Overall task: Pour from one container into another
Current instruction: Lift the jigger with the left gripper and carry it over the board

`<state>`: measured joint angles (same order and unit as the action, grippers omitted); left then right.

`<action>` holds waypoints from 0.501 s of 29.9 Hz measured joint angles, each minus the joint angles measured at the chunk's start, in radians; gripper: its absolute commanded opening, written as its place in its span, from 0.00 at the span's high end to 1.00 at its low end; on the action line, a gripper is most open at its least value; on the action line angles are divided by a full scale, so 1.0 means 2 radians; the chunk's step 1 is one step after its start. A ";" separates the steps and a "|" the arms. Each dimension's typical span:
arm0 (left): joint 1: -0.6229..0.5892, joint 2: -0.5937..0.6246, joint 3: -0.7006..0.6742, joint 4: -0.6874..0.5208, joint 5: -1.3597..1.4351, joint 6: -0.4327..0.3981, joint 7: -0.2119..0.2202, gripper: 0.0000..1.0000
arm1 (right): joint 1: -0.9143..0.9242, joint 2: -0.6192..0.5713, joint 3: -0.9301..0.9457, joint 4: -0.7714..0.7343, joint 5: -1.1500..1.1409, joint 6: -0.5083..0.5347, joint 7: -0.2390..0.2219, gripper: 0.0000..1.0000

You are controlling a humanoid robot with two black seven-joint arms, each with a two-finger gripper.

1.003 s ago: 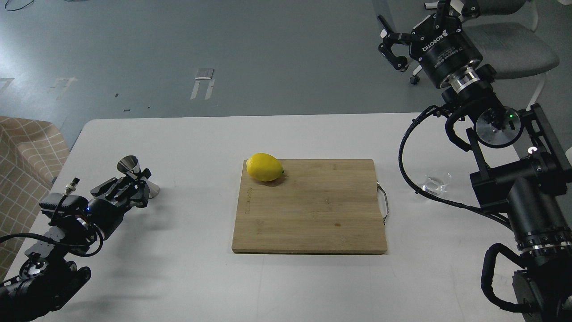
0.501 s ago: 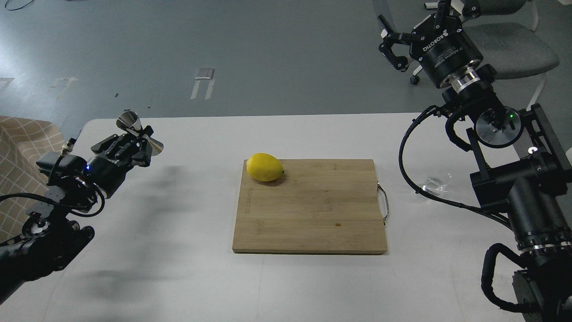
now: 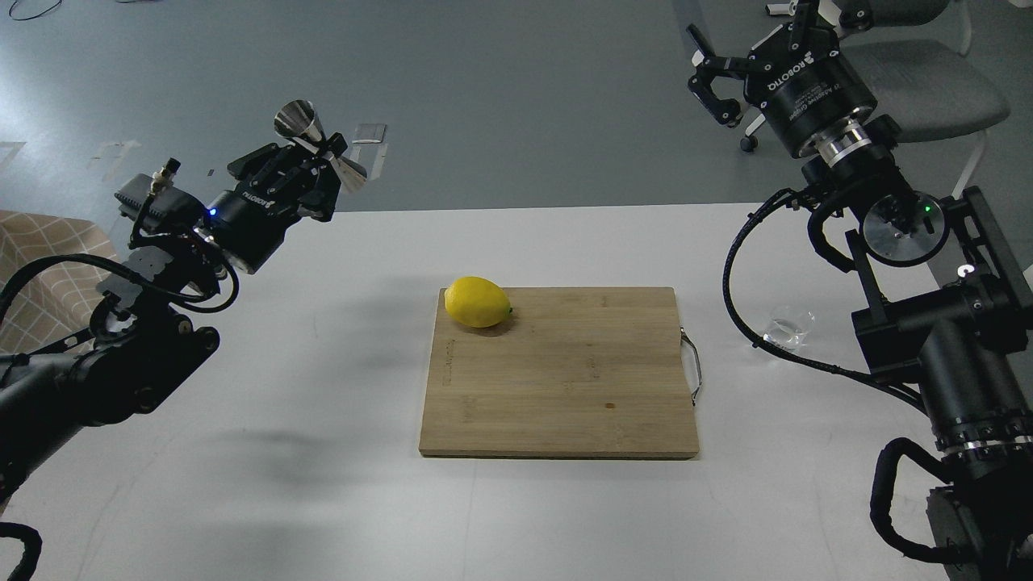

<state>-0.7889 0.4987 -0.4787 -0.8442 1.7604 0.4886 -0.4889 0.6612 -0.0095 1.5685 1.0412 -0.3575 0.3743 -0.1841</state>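
The shiny steel jigger (image 3: 317, 145) is held tilted in the air at the upper left, well above the table's back edge. My left gripper (image 3: 321, 161) is shut on its narrow waist. The small clear glass cup (image 3: 788, 329) rests on the white table at the right, partly behind my right arm's black cable. My right gripper (image 3: 746, 52) hangs high at the upper right, far above the cup, open, with nothing between its fingers.
A wooden cutting board (image 3: 565, 379) with a metal handle on its right side lies mid-table. A yellow lemon (image 3: 478, 302) sits on its back left corner. A grey office chair (image 3: 928, 89) stands behind the right arm. A checked cloth (image 3: 40, 266) shows at the left edge.
My left gripper has lifted the jigger off the table and carried it up and to the right. The right arm, cup, lemon and board have barely moved.
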 measured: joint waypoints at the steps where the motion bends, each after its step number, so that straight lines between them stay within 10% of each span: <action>1: -0.004 -0.004 0.001 -0.007 0.001 0.000 0.000 0.87 | 0.000 0.000 0.000 0.000 0.000 0.000 0.000 0.00; 15: -0.062 -0.084 0.111 -0.050 0.003 0.000 0.000 0.87 | 0.000 0.000 0.009 -0.001 0.000 0.000 0.000 0.00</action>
<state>-0.9121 0.3310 -0.2570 -0.9445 1.7674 0.4887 -0.4887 0.6611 -0.0096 1.5862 1.0386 -0.3575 0.3743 -0.1841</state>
